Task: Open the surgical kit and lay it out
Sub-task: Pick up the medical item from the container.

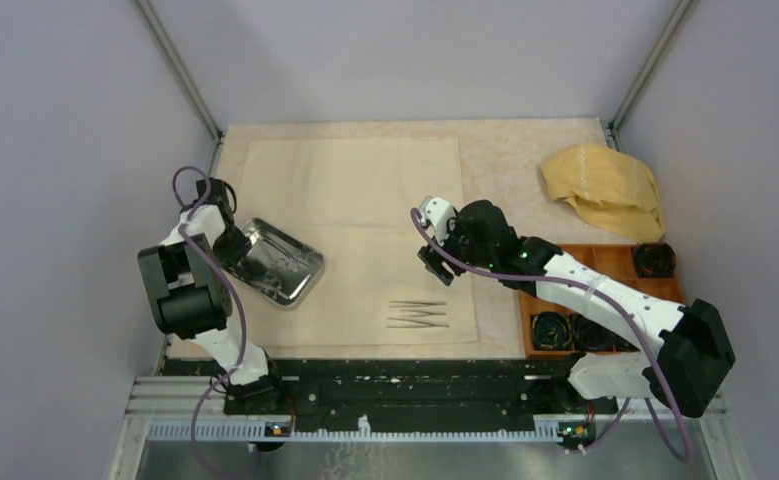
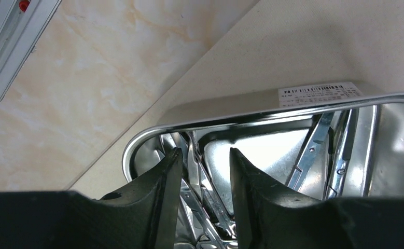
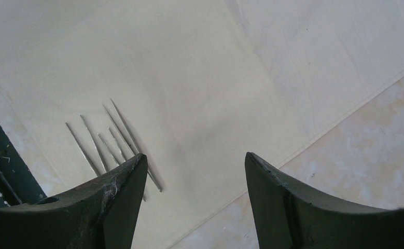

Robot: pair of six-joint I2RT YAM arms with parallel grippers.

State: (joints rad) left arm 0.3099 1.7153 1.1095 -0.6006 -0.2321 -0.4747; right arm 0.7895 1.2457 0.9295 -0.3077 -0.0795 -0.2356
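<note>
**Top external.** Shows the cloth sheet (image 1: 355,190) spread flat on the table (image 1: 525,160), with the steel tray (image 1: 283,265) sitting askew on its left part. Places the left gripper (image 1: 231,238) right at the tray's far-left corner and the right gripper (image 1: 433,262) over the sheet's right half, touching nothing. Finds the tweezers (image 1: 417,316) laid near the sheet's near edge, long axes running left to right, on the near side of the right gripper.

**Left wrist.** Looks down into the tray (image 2: 225,106), both fingers (image 2: 155,207) inside the rim and partly apart. Shows slim steel instruments (image 2: 314,150) lying lengthwise away from the hand, one strip between the fingers. Cannot tell whether pinched or only straddled.

**Right wrist.** Shows the right gripper (image 3: 195,155) spread wide and empty above the sheet (image 3: 189,62), the tweezers (image 3: 111,142) just beyond the left fingertip.

Probably favours the left arm for the next pick, being directly over what remains in the tray.
</note>
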